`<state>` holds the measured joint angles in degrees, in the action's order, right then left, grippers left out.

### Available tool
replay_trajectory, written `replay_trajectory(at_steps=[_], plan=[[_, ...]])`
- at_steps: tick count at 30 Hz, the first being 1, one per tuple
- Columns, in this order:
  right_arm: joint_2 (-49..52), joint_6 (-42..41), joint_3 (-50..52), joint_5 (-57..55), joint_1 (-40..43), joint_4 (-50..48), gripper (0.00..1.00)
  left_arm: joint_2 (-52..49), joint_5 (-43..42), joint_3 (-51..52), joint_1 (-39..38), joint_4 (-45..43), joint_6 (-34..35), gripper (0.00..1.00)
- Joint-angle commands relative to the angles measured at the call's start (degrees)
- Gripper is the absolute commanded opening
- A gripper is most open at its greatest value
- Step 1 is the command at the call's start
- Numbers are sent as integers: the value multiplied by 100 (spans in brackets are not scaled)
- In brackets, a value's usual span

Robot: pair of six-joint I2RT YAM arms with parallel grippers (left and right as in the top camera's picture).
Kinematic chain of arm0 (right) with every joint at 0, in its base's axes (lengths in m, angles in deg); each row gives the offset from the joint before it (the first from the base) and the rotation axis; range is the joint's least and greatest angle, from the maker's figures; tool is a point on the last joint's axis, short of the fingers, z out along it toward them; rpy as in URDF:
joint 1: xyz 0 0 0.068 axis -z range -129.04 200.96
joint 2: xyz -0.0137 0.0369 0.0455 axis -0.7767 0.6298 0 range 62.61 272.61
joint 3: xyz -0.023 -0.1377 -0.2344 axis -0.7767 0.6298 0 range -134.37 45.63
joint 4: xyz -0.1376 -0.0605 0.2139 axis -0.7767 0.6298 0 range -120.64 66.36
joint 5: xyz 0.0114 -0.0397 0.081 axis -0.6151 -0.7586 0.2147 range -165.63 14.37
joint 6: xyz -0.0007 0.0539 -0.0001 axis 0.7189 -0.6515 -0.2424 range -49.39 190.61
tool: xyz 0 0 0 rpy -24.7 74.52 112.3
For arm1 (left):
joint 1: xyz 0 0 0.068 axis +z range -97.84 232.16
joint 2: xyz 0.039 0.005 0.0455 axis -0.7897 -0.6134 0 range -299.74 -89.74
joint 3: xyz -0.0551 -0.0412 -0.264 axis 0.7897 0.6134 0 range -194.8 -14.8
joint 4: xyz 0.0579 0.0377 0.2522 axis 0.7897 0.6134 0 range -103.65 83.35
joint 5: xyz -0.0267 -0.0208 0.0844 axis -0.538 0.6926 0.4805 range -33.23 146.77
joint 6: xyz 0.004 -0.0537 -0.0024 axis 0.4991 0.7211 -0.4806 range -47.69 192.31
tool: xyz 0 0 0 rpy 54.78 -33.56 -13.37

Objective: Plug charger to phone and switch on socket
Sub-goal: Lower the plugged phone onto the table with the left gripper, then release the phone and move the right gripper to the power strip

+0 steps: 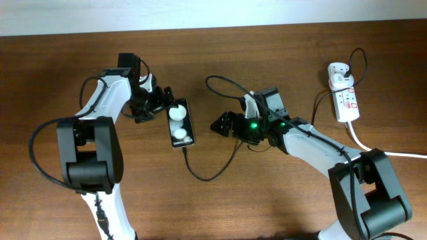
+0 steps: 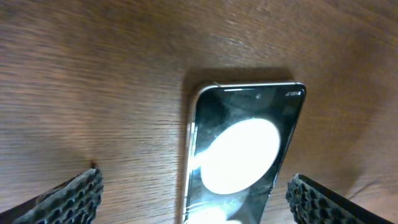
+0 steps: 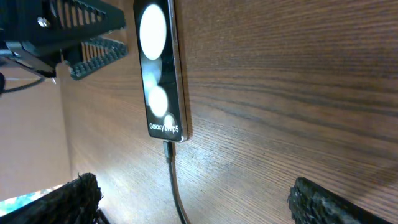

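Wooden table (image 1: 267,200) bears the phone (image 1: 180,124). The right wrist view shows the charger (image 3: 174,186) plugged in, and only overhead shows the socket (image 1: 345,100) near the right edge. Left claw (image 1: 155,105) and right claw (image 1: 222,125) both gape wide.

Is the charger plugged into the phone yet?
Plugged in. The right wrist view shows the charger seated in the end of the phone by the Galaxy lettering.

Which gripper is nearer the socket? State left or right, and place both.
Right. The right gripper sits between the phone and the socket; the left gripper is at the phone's other side, farther from the socket.
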<state>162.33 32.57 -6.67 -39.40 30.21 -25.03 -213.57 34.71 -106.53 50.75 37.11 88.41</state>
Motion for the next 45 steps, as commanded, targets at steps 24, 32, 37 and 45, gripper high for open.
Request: replay_trajectory(at_steps=[24,32,37,45], plan=[[-3442,1781,-890,-1019,1078,3703,25,3792,260,-496,31,852,37,99],[-3165,2122,-1921,-1231,3547,4868,4,3792,260,-496,31,852,37,99],[-2243,2312,-2579,-905,4170,5198,4,3792,260,-496,31,852,37,99],[-885,2385,-3628,-787,4859,5643,4,3792,260,-496,31,852,37,99]])
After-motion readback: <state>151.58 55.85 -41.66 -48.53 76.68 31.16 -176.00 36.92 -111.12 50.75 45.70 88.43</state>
